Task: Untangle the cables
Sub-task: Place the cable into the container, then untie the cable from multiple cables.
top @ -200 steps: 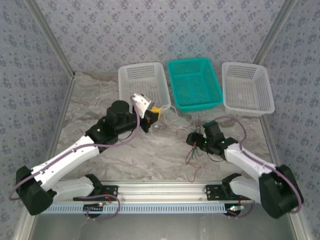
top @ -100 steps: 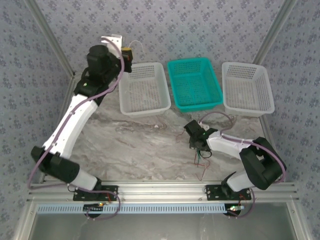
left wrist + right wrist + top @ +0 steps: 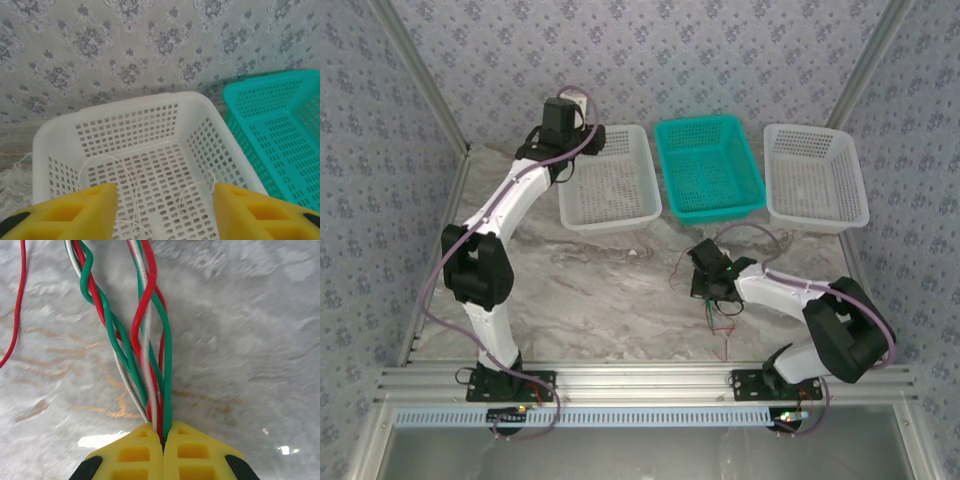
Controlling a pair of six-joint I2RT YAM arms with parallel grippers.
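Top: left end effector (image 3: 588, 140) over the left white basket (image 3: 620, 210); right end effector (image 3: 712, 282) on cables (image 3: 720, 318) on the table (image 3: 590, 290).
Left wrist: fingers (image 3: 65, 212) apart, released; whitish wire (image 3: 127, 175) lying in the basket.
Right wrist: clenched on the red/green/white cables.

A teal basket (image 3: 708, 168) sits at the back of the marble table (image 3: 590, 290). Just left of it stands a white basket (image 3: 620, 190); just right of it, a second white basket (image 3: 815, 180).

Table (image 3: 590, 290) lies open mid-left; baskets (image 3: 715, 212) block the far edge, cables (image 3: 718, 318) seemingly clutter right of centre.
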